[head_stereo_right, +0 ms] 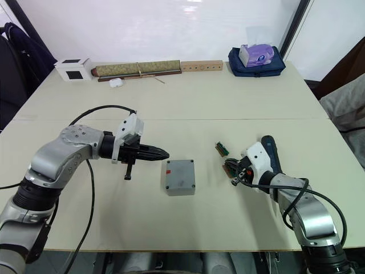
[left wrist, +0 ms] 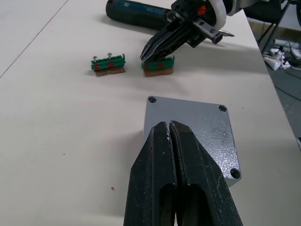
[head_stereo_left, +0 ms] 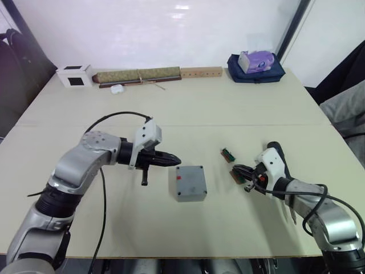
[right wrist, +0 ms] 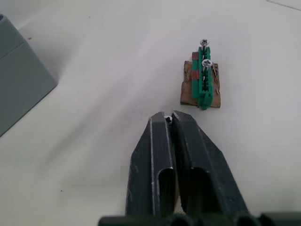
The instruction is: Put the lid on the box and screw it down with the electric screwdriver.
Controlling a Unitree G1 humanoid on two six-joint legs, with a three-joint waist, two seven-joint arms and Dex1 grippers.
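So the bench [head_stereo_left: 188, 108] is a big pale cream slab with a seam running across it behind the box [head_stereo_left: 190, 182], set against a plain white wall. One grey box sits roughly mid-bench, and the lid [left wrist: 197, 127] is already on top of it, flush, with an empty screw hole visible in all four corners. There's a tiny red mark on top.

Left gripper [head_stereo_left: 175, 160] hovers just to the box's left, its fingers pressed together with nothing between them, tips pointing at the box. Right gripper [head_stereo_right: 232, 181] is off to the box's right, fingers closed down narrow; there's a small glint right at the tips but I can't tell what it is. The one electric screwdriver [left wrist: 136, 11] lies flat on the bench just beyond that gripper, further from the box.

Two small green parts [left wrist: 108, 64] sit right of the box, one just by the right gripper's tips.

Way behind the box along the far edge: one white cube [head_stereo_left: 74, 75], a long roll [head_stereo_left: 138, 76], a wooden strip [head_stereo_left: 201, 72], and a tissue box [head_stereo_left: 256, 60] on a blue cushion [head_stereo_left: 256, 73].

Plenty of bare bench in front of the box and behind it up to the far row.
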